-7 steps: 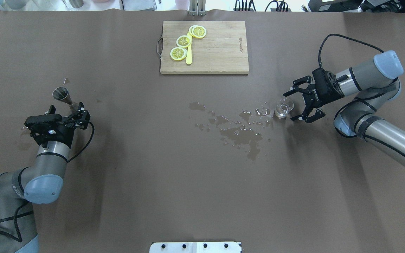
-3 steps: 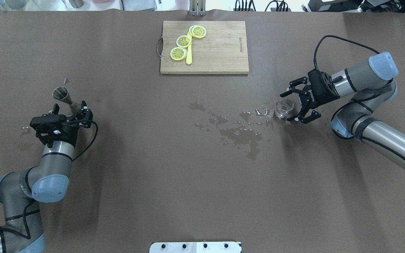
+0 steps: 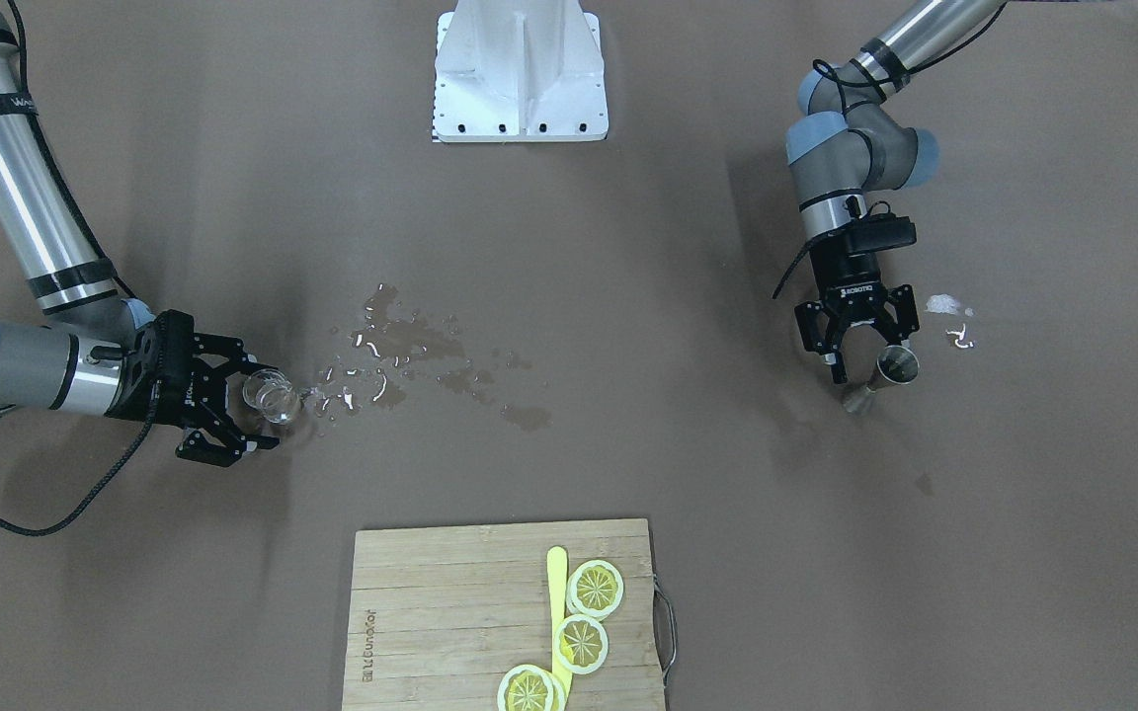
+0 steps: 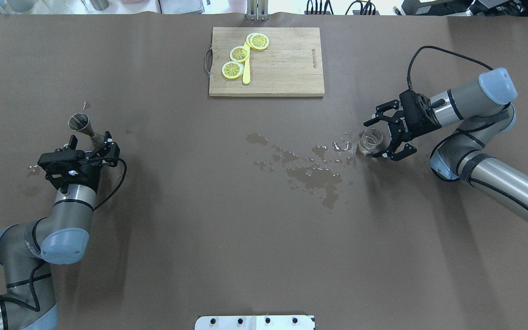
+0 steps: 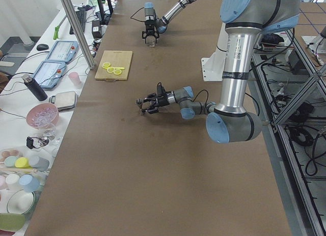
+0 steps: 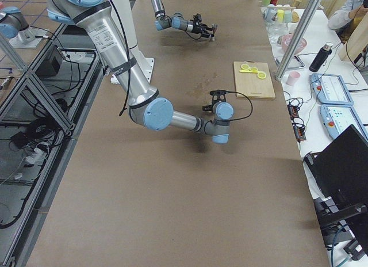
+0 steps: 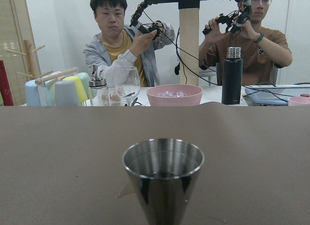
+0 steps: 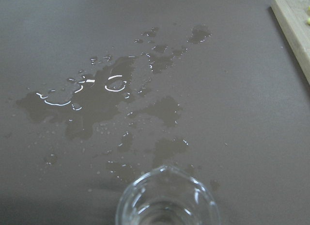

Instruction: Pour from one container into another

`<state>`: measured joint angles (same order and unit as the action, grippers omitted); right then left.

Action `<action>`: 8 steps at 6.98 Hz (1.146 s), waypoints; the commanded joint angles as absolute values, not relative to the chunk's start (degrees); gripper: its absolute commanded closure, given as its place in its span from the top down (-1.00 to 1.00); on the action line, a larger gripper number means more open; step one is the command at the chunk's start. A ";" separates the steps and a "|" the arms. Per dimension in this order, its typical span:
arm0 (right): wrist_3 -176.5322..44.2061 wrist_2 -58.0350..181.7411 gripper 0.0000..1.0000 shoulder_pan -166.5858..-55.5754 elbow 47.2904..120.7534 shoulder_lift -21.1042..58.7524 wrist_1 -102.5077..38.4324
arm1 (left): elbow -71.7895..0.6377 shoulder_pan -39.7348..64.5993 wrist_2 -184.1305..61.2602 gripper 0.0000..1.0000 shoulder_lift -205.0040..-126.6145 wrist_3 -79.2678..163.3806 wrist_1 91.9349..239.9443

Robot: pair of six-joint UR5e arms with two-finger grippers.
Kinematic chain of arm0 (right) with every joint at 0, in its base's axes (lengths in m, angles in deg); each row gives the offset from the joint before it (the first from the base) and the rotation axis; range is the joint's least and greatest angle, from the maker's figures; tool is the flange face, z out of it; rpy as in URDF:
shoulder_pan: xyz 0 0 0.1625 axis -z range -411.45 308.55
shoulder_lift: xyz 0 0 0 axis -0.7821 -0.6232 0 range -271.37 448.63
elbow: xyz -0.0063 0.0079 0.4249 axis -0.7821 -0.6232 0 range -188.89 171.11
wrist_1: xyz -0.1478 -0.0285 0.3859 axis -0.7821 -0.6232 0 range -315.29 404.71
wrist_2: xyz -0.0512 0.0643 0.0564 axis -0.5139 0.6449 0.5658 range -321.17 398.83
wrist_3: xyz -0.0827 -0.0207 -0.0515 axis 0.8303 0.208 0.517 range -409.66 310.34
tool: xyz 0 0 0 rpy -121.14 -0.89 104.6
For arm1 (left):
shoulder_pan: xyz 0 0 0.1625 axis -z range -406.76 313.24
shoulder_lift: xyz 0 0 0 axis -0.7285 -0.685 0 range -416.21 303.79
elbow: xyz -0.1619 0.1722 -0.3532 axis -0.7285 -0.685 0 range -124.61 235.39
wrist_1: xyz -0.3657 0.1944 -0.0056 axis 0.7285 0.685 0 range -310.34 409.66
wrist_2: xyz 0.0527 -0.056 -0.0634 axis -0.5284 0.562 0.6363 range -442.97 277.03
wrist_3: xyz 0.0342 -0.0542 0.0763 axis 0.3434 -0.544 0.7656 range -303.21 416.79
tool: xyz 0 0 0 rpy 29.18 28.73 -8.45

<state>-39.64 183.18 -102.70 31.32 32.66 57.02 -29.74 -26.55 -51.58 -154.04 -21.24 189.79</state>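
Overhead exterior, my right gripper (image 4: pixel 372 139) jaws wide either side of glass (image 4: pixel 368 142), my left gripper (image 4: pixel 89 140) jaws wide near steel jigger (image 4: pixel 79 122)

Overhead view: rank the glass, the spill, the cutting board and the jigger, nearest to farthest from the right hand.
1. Glass, between the open fingers of the right hand.
2. Spill, beside the glass, on its left-arm side.
3. Cutting board, far side, centre.
4. Jigger, far off by the left hand.

On the brown table (image 4: pixel 200 256), the conical steel jigger (image 4: pixel 79 123) stands left and the small clear glass (image 4: pixel 370 140) right. Spilled water (image 4: pixel 314 173) lies between them, nearer the glass. Yellow lemon slices (image 4: pixel 239 54) lie on the rectangular wooden board (image 4: pixel 287 64), far centre.
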 commanded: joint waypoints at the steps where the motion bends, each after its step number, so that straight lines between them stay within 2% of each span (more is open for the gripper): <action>1: -39.64 182.97 0.93 -102.25 31.54 32.65 56.49 | -29.07 -26.64 -51.59 0.01 -154.13 -21.26 189.85; 2: -39.90 182.88 0.90 -102.16 31.81 32.65 56.23 | -28.90 -26.90 -51.59 -0.07 -154.13 -21.35 189.85; 3: -39.91 182.88 0.80 -102.16 31.81 32.73 56.14 | -28.55 -26.90 -51.59 -0.02 -154.39 -21.35 189.85; 5: -40.95 182.88 0.49 -102.16 31.81 32.65 56.05 | -28.45 -26.90 -51.59 0.01 -154.30 -21.43 190.11; 8: -41.84 182.71 0.47 -102.07 31.90 32.56 56.05 | -28.28 -26.46 -51.24 0.14 -154.13 -21.35 190.55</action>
